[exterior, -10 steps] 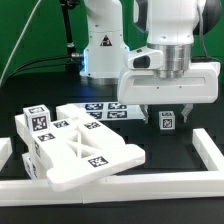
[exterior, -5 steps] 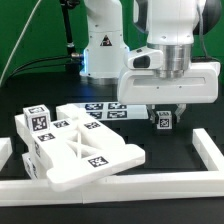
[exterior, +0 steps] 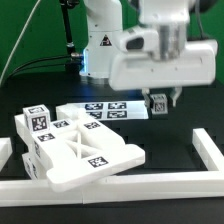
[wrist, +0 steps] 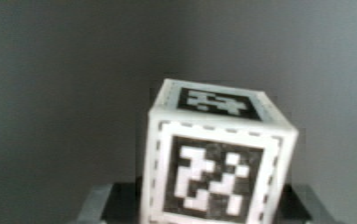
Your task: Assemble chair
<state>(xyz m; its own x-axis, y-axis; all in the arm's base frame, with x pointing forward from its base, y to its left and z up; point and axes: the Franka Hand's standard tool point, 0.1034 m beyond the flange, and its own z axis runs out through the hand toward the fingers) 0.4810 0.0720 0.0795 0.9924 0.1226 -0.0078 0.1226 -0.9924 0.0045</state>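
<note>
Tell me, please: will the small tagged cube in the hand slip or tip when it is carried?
The small cube looks rigid and blocky, so it probably will not bend. Its flat faces should sit steadily between the hand's fingers. It seems light, being lifted above the table.

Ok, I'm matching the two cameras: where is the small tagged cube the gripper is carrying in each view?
Exterior view: small cube hangs under the gripper, right of the marker board.
Wrist view: the cube fills the centre.
Shared landmark: the cube's black-and-white tag.
</note>
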